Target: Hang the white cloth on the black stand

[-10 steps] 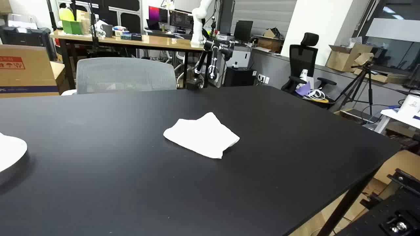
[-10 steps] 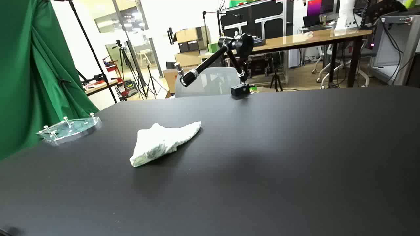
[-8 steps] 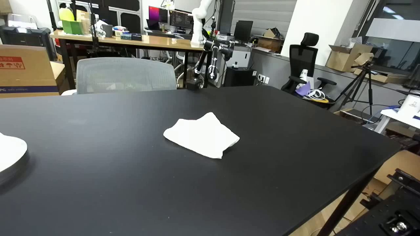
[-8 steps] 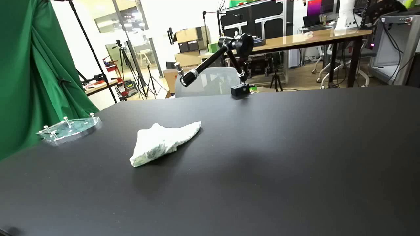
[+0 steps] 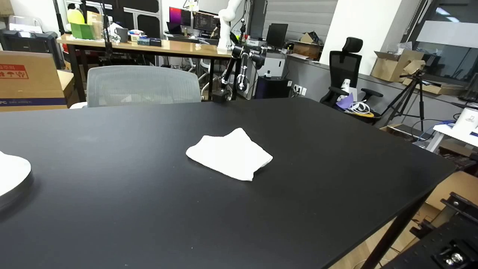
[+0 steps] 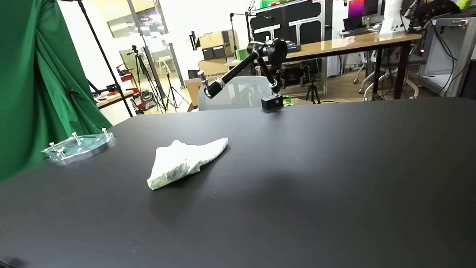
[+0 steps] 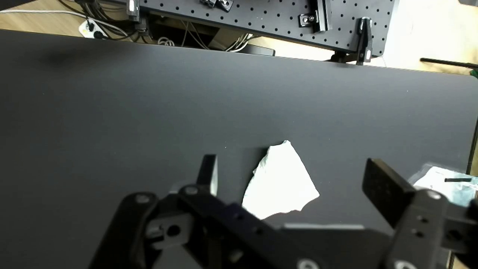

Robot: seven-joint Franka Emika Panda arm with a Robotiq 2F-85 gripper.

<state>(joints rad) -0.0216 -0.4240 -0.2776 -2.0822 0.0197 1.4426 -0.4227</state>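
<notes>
The cloth (image 7: 280,183) lies on the counter (image 7: 149,104), just below centre of the wrist view, with fingers (image 7: 386,186) wide apart below; the stand (image 6: 241,67) is upper centre in both exterior views.

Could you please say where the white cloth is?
In an exterior view, the white cloth lies left of centre on the table, right of the clear plate.

White cloth (image 6: 182,160): matt fabric, creased. Tabletop (image 6: 305,186): smooth, matt, faint sheen. From the cloth in an exterior view: 9 o'clock, clear plate (image 6: 87,143), glossy, plastic-looking, metal-looking bolts (image 6: 76,139); 1 o'clock, black stand (image 6: 240,68), matt, bright metal fittings (image 6: 203,78); 10 o'clock, green curtain (image 6: 37,89), matt fabric; 2 o'clock, desk (image 6: 357,41), glossy wood. Wrist view: gripper (image 7: 295,179), mostly matt.
</notes>
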